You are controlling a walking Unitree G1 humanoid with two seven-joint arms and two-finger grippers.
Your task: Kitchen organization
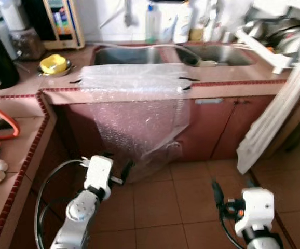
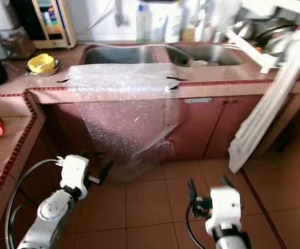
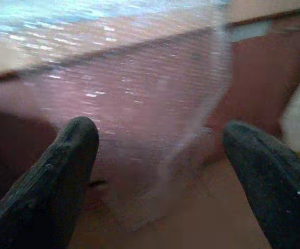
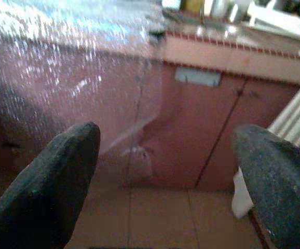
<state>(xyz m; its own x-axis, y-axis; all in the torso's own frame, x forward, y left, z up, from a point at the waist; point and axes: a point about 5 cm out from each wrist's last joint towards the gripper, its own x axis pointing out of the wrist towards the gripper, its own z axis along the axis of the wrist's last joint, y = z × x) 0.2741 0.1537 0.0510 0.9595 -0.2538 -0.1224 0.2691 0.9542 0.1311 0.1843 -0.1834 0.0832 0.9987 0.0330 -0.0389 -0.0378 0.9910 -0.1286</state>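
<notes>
A clear bubble-wrap sheet [image 1: 139, 111] lies over the front edge of the tiled bench [image 1: 228, 83], just before the double sink [image 1: 173, 54], and hangs down the red cabinet front almost to the tiled floor [image 1: 165, 207]. The left pincer [image 1: 120, 174] is held low near the sheet's lower edge, its fingers [image 3: 62, 176] wide apart and gripping nothing. The right pincer [image 1: 233, 192] hovers over the floor, further from the sheet, its fingers likewise spread wide and empty. A yellow bowl [image 1: 54, 64] sits on the bench beside the sink. A gathered white cloth hangs by the bench at the sink's far side.
</notes>
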